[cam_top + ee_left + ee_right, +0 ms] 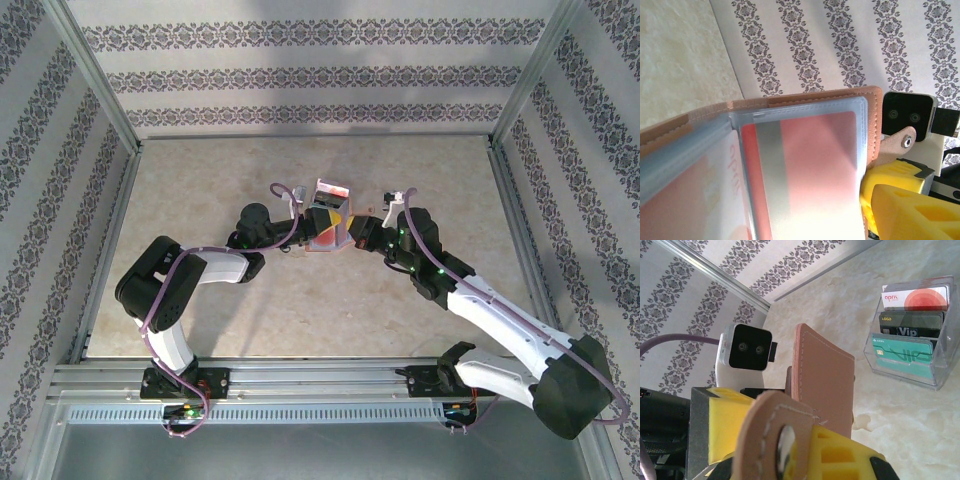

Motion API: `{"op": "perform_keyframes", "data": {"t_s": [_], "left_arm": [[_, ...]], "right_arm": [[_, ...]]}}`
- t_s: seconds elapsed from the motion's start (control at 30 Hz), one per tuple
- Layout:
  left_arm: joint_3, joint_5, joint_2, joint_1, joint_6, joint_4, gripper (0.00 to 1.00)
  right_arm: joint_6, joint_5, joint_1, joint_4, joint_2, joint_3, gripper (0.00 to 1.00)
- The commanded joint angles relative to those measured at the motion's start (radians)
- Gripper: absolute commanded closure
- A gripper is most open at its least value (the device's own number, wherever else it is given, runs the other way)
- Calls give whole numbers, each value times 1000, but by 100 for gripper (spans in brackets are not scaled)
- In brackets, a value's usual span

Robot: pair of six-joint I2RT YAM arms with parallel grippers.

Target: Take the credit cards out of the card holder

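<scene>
Right wrist view puts the right gripper (832,457) at the bottom of the picture. Its yellow fingers are clenched on the tab edge of the card holder (822,380). The brown tab (772,427) curls up over them, and one brown cover stands upright just beyond. Gripping that edge looks meant to anchor the holder clear of the table (200,180), so that its pockets face the other arm.

From the left wrist view the holder lies spread open close before the lens. A clear pocket sleeve (850,107) sits inside the brown cover with a red card (815,160) tucked in it, so the cards are not yet out.

From above, the left gripper (300,222) sits just left of the holder, mid-table, nose to nose with the right one. Its jaws seem set wide, but its fingers are partly hidden, so I cannot tell whether they bear on the holder or stand free.

Farther off on the table stands a clear card rack (869,352) with three cards in its tiers, probably the place for what comes out.
</scene>
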Motion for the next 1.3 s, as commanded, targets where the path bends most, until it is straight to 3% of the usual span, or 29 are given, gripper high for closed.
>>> {"op": "perform_keyframes", "data": {"t_s": [0.0,1.07,1.27], "left_arm": [[32,28,-3,-21,14,51,24],[36,26,-29,-29,53,-8,19],[33,22,-43,-30,68,-27,27]], "right_arm": [[-11,10,5,40,-15,-19,100],[24,-59,1,100,104,14,100],[15,-35,-4,68,68,4,100]]}}
